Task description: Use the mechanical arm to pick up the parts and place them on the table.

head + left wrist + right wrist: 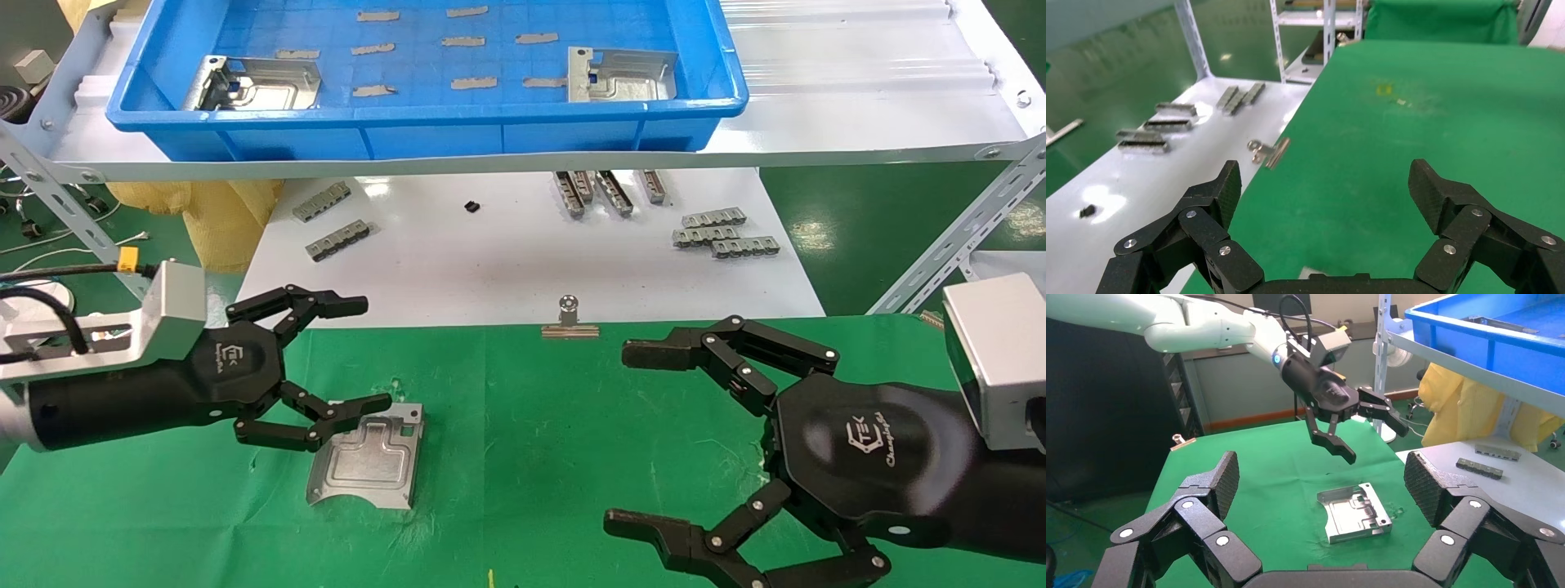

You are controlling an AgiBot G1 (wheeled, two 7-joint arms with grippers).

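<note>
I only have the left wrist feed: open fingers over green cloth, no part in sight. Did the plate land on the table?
Observer: Yes. One silver part lies flat on the green table, below the open left gripper, which is clear of it.
Operator: How many are left in the bin?
Observer: Two more parts, one at the left end of the blue bin and one at the right end.
Operator: Where is the right arm?
Observer: The right gripper hangs open over the cloth on the robot's right, holding nothing.
</note>
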